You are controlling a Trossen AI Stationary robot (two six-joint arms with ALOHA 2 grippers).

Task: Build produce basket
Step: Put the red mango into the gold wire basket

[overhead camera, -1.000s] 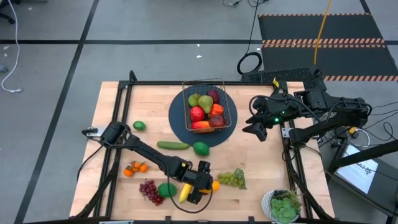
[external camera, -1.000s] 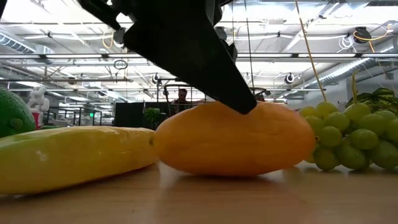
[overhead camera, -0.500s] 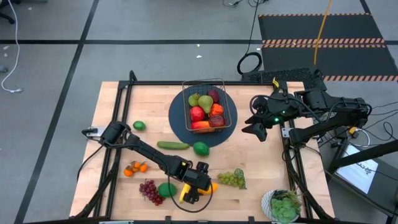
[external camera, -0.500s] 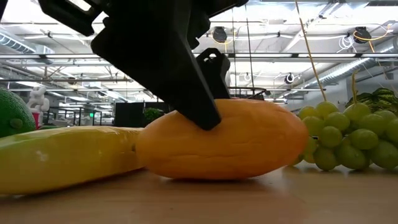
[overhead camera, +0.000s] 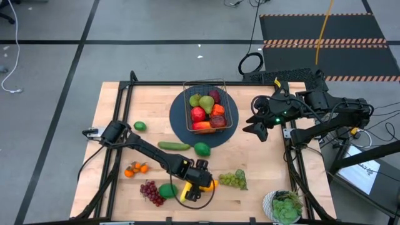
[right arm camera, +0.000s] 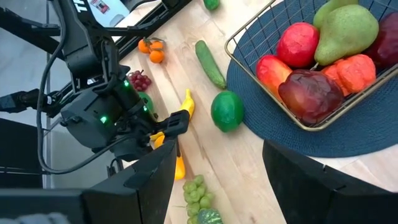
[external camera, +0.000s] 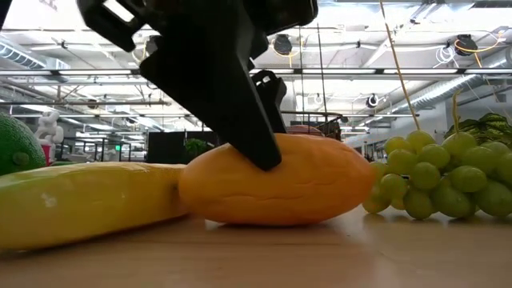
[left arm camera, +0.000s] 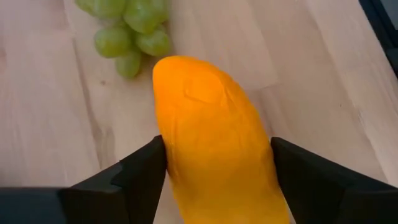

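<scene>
While the left gripper (left arm camera: 214, 168) straddles the orange mango (left arm camera: 214, 137) on the bench (overhead camera: 250, 156), fingers touching both flanks, closing: basket (overhead camera: 210, 107) on blue mat, part-filled. Right gripper (overhead camera: 255, 124) parted, empty, beside mat.

So the table (overhead camera: 112, 112) is a light wood top with a black frame around it, and a round dark-blue mat (overhead camera: 181, 125) sits near the middle toward the far edge. Leafy green plant in a white pot (overhead camera: 284, 207) is parked in the near right corner. Grey floor has a black-and-orange striped mat (overhead camera: 325, 30) and a coiled cable (overhead camera: 250, 63) behind the table
</scene>
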